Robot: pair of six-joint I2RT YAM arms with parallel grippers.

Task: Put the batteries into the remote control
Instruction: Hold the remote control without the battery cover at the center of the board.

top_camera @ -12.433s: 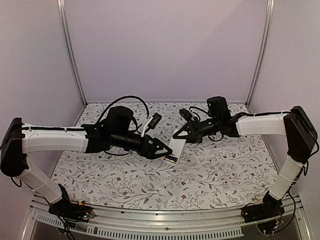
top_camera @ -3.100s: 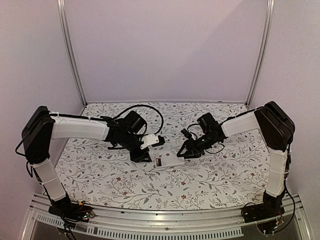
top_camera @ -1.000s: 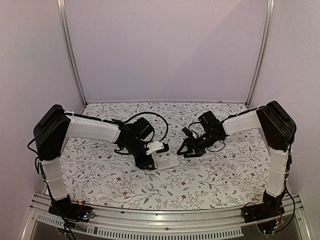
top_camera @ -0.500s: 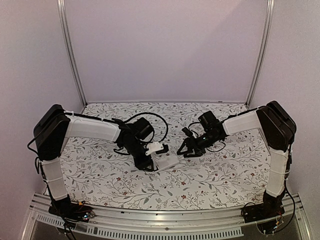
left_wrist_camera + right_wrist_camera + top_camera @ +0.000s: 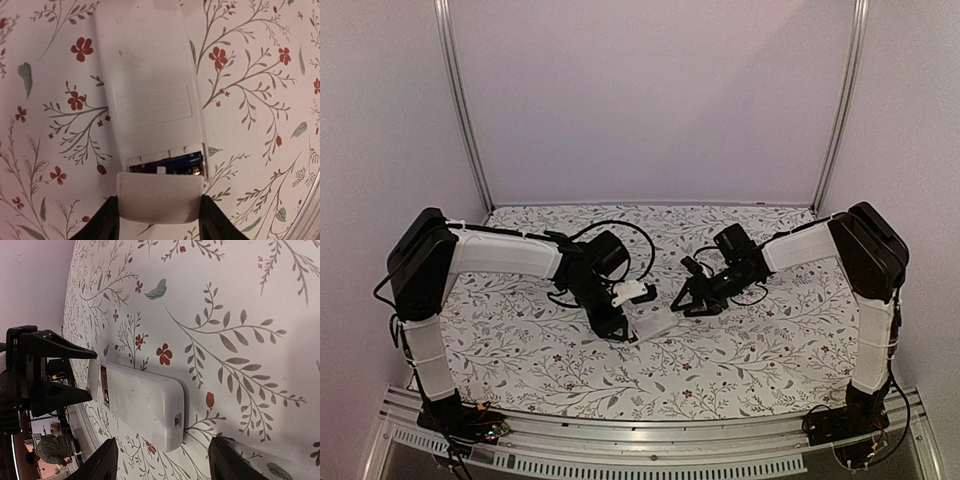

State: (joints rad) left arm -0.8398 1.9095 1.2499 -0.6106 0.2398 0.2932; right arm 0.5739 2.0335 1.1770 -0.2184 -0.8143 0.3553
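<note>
**Top external.** I see the remote control (image 5: 657, 322), a slim white slab, lying plain back up at mid-table on the floral cloth (image 5: 720, 370). The left gripper (image 5: 623, 328) is at one end of it. The right gripper (image 5: 682, 303) is just beside the other end, apart from it.

**Left wrist.** The battery cover (image 5: 160, 200) sits partly off the compartment at the remote's near end. In the gap I see the dark batteries (image 5: 175, 164) seated inside. My left jaws are clamped on the cover, one of the fingers (image 5: 107, 222) against each side edge.

**Right wrist.** The remote lies flat, with a dark slit at its far end where the cover is drawn back. The left gripper's black fingers crowd that end. My right jaws stand apart with nothing between them, and the remote's rounded near end is just ahead.
</note>
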